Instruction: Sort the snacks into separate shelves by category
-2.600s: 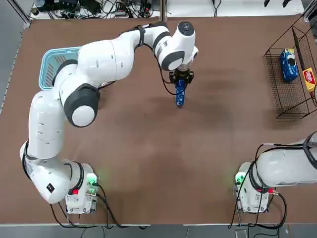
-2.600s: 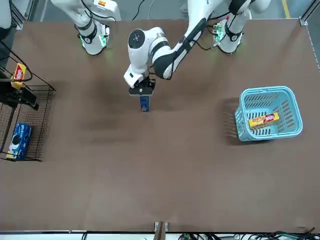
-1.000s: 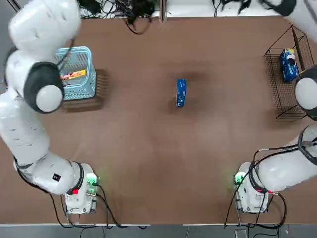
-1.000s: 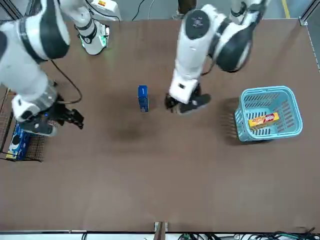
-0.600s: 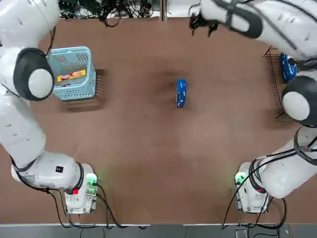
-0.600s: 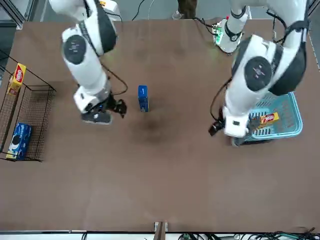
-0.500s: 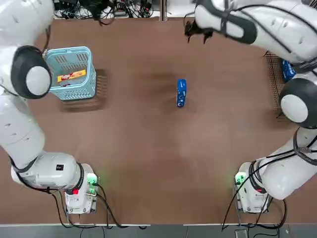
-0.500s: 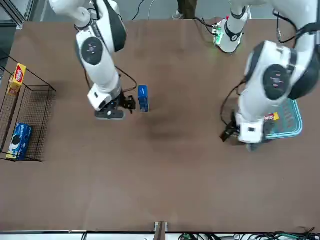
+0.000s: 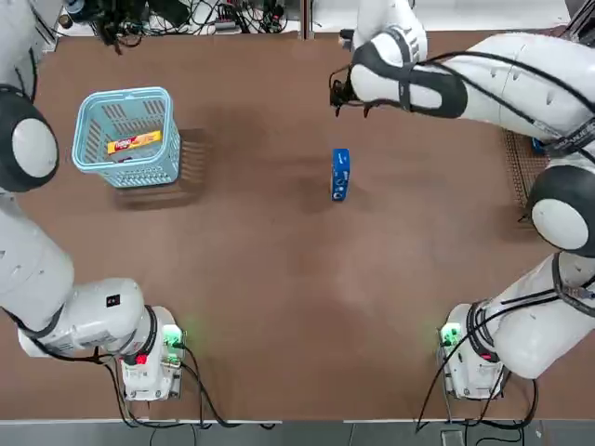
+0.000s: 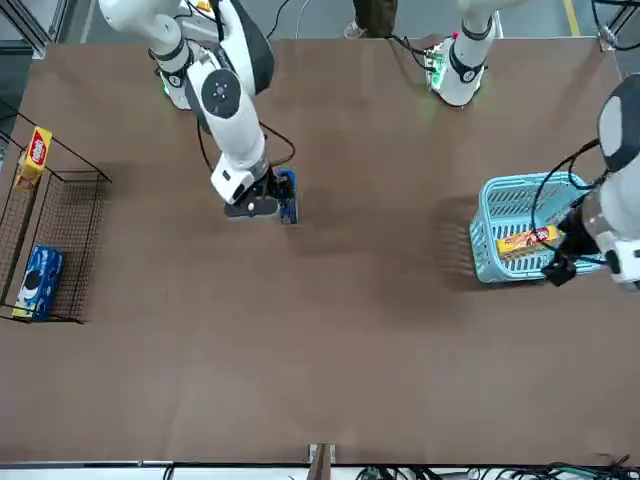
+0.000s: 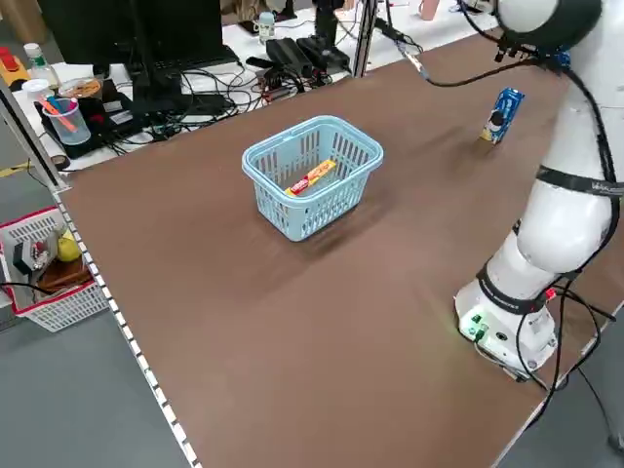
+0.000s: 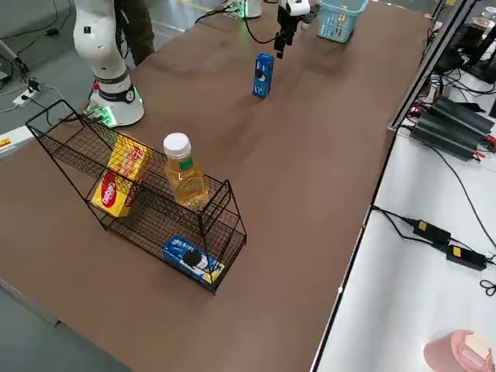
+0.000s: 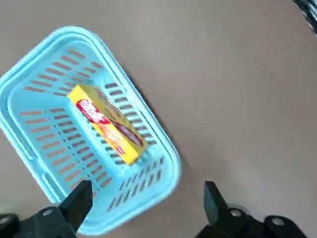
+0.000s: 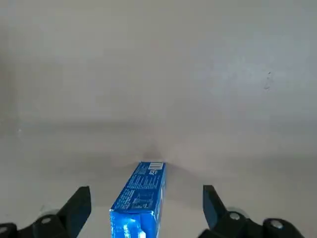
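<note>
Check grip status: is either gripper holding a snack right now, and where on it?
Nothing held. The right gripper is open above the standing blue packet; the left gripper is open over the basket holding the yellow box.

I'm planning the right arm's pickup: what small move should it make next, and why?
Probably ease the right gripper down around the blue packet, then close. Its jaws stand open, and the wrist view shows the packet upright on the table, centred between them but not yet gripped.

Brown table (image 9: 279, 307) (cables (image 9: 223, 14) behind)
</note>
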Controlling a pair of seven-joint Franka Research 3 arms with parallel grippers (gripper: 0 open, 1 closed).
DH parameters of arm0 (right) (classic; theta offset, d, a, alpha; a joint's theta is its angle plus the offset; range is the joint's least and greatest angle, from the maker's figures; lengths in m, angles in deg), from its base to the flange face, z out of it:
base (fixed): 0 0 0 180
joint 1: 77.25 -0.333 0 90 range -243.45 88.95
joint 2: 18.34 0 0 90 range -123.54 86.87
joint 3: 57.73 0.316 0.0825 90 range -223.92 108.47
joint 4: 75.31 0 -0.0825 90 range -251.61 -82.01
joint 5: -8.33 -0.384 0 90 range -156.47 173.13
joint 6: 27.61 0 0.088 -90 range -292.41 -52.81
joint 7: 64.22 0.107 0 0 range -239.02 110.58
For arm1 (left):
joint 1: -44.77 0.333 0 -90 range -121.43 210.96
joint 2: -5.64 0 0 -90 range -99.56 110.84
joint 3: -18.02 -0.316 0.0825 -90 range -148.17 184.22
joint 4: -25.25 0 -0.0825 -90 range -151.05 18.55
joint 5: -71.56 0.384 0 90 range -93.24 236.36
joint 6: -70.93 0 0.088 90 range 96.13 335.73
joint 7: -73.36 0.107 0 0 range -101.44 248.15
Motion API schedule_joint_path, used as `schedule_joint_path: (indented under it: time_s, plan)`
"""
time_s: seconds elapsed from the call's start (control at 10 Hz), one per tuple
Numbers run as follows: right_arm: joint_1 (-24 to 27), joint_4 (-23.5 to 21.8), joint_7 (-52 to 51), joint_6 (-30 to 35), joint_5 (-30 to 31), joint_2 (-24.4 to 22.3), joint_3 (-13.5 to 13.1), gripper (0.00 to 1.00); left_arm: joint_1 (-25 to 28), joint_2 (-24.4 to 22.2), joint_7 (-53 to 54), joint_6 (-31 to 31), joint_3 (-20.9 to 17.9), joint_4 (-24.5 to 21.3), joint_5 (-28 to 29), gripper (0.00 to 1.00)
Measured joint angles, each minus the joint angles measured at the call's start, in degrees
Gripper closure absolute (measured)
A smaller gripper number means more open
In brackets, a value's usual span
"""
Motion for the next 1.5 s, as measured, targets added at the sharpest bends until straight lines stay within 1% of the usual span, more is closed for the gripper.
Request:
schedule_joint_path:
  time_s: [0.1, 0.2, 0.3, 0.4, 0.5, 0.7, 0.9, 1.1, 1.3, 1.5]
  plan:
    - [-0.72, -2.07, 0.0, -0.96, -0.31, -0.96, 0.0, 0.0, -3.28, -2.48, -0.15, 5.37, -7.04, -5.91, -3.44, 0.01]
    - [-1.29, -3.87, 0.0, -1.35, -0.35, -1.96, 0.0, 0.0, -7.43, -4.35, -0.13, 8.25, -14.66, -10.66, -6.45, 0.01]
    - [-1.74, -5.14, 0.0, -1.35, -0.37, -2.83, 0.01, 0.0, -9.54, -5.51, -0.13, 9.42, -19.17, -13.95, -7.78, 0.01]
    - [-2.24, -6.02, 0.0, -1.33, -0.37, -3.38, 0.0, 0.0, -9.67, -5.99, -0.2, 10.38, -20.51, -16.41, -8.31, 0.01]
    - [-2.7, -6.57, 0.0, -1.34, -0.39, -3.54, 0.0, 0.0, -9.71, -5.98, -1.01, 11.93, -20.85, -18.7, -8.68, 0.01]
    - [-3.72, -6.9, 0.0, -1.35, -0.41, -3.53, 0.0, 0.0, -9.79, -5.87, -3.59, 17.29, -20.91, -24.18, -9.48, 0.02]
    - [-4.31, -7.07, -0.02, -1.32, -0.41, -3.53, 0.0, 0.0, -9.91, -5.88, -6.44, 21.23, -20.91, -27.33, -9.78, 0.04]
    - [-4.68, -7.58, -0.08, -1.32, -0.38, -3.52, 0.0, 0.0, -9.93, -6.08, -6.89, 25.16, -20.96, -31.02, -9.79, 0.09]
    - [-4.8, -8.18, -0.12, -1.32, -0.34, -3.34, -0.01, 0.0, -9.94, -6.38, -7.0, 30.0, -21.01, -35.44, -9.83, 0.09]
    - [-5.08, -8.32, -0.12, -1.39, -0.3, -2.79, -0.01, 0.0, -9.94, -5.64, -7.2, 34.41, -21.05, -37.16, -9.83, 0.09]
